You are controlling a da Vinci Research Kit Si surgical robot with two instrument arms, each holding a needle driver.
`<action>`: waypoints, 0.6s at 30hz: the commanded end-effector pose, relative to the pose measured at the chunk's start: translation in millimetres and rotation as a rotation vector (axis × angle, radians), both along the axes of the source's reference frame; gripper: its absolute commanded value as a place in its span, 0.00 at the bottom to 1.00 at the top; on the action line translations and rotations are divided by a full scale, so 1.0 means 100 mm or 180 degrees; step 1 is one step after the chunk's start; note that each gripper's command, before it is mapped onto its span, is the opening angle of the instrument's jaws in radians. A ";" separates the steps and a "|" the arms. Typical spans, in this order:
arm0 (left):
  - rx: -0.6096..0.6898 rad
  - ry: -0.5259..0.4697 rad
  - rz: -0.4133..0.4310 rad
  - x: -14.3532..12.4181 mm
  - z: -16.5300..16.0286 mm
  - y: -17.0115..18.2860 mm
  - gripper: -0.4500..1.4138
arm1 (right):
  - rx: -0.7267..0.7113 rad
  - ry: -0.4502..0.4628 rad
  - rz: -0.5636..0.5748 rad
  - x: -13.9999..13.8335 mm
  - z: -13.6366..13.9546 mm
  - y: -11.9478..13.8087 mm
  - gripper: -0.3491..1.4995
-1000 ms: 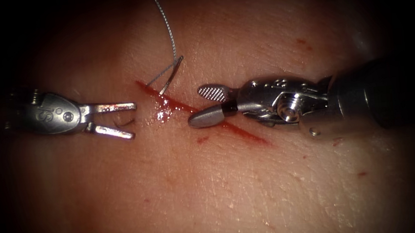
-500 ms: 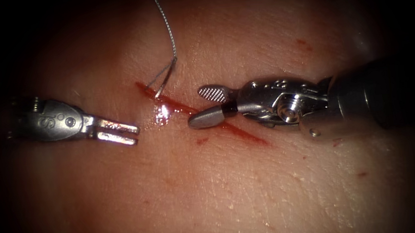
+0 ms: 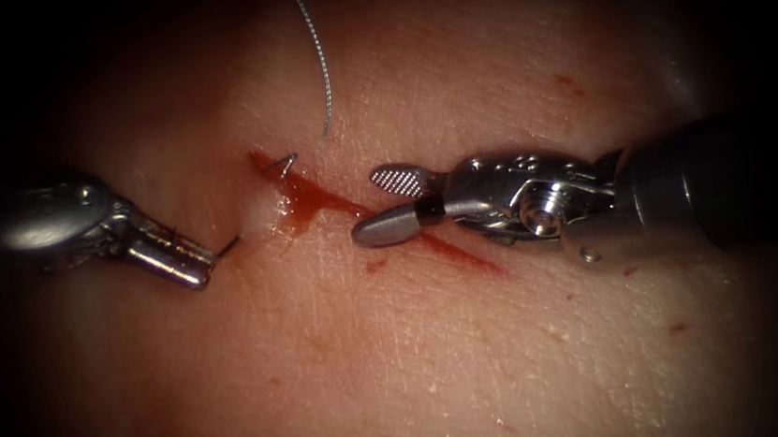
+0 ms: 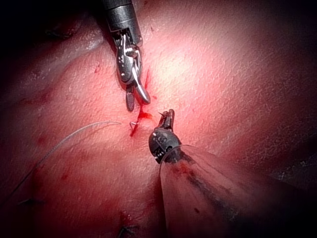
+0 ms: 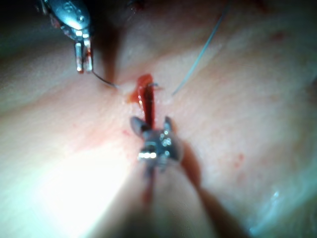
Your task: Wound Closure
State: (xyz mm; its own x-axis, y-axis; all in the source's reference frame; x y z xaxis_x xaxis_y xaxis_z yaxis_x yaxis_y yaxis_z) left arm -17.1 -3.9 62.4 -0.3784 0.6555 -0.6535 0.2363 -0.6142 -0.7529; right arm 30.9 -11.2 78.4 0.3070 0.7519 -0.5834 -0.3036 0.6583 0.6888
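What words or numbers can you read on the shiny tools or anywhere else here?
None can be read.
Left tool: its metal body bears no mark that can be made out; it is shut on the needle's tip, left of the cut.
Right tool: open, holding nothing, no letters.
Thread and tissue: no writing.

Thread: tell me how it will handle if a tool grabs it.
Probably light and slightly springy: the thread holds a smooth arc over the tissue. So thin, it may slip from jaws. Neither tool holds it: the left tool is shut on the needle, lodged in the tissue left of the cut; the right tool is open, empty.
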 end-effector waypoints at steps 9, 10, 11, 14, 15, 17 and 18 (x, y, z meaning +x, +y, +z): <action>0.0467 -0.0067 0.0440 0.008 -0.005 -0.031 0.00 | 0.0006 0.0000 0.0001 0.006 0.004 -0.006 0.86; 0.0488 -0.0077 0.0469 0.009 -0.007 -0.031 0.00 | 0.0005 0.0000 0.0001 0.006 0.004 -0.006 0.86; 0.0482 -0.0073 0.0474 0.012 -0.009 -0.031 0.00 | 0.0005 0.0001 0.0000 0.006 0.003 -0.006 0.86; 0.0469 -0.0055 0.0481 0.019 -0.015 -0.028 0.00 | 0.0009 0.0009 -0.0010 0.007 0.003 -0.008 0.86; 0.0465 -0.0041 0.0464 0.023 -0.018 -0.025 0.00 | 0.0009 0.0010 -0.0011 0.007 0.002 -0.008 0.86; 0.0409 -0.0037 0.0392 0.027 -0.024 -0.017 0.00 | 0.0009 0.0013 -0.0015 0.007 0.001 -0.010 0.86; 0.0283 -0.0055 0.0319 0.030 -0.028 -0.010 0.00 | 0.0009 0.0014 -0.0017 0.008 0.001 -0.010 0.86</action>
